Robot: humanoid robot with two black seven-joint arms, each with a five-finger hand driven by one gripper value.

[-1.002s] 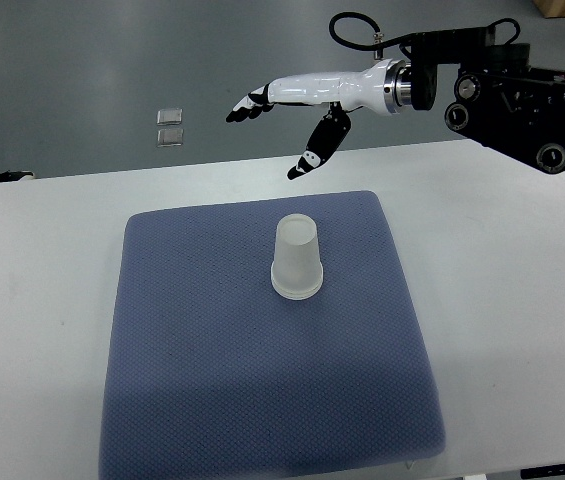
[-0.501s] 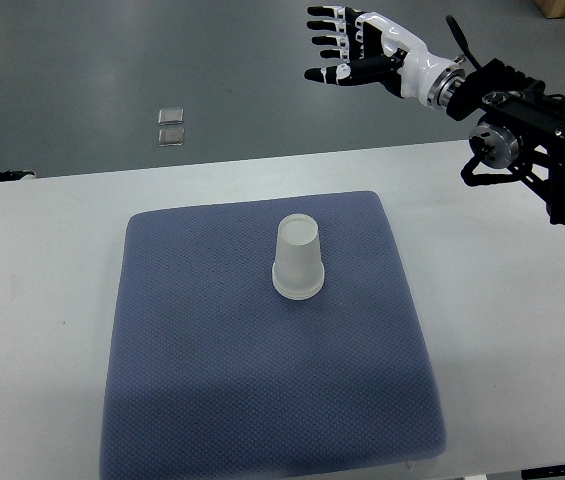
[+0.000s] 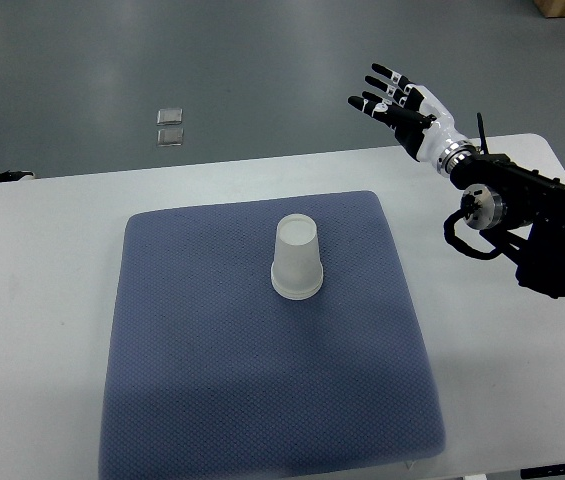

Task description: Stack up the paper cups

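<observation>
Item one: a stack of translucent white paper cups (image 3: 297,258), set upside down with the wide rim on the pad and the narrower base uppermost; the stepped rim at the bottom shows one cup nested over another, though how many there are cannot be told. The stack stands upright slightly above and right of the middle of item two, a square blue-grey woven fabric pad (image 3: 212,380) with rounded corners, which lies flat on item three, a white flat surface (image 3: 42,280) filling most of the frame below the grey floor (image 3: 262,60). Item four: the right hand (image 3: 402,100), white-shelled with black finger joints, on a black arm (image 3: 542,225) that enters from the picture's right edge. The hand is held up over the far right part of the surface, beyond its back edge in the view, palm turned leftward, its fingers (image 3: 377,85) spread wide and holding nothing. It is well apart from the cup stack, up and to the right of it, and touches neither pad nor cups. Item five: two small clear square objects (image 3: 170,127) lying one just beside the other on the floor, beyond the far edge of the surface at upper left.
</observation>
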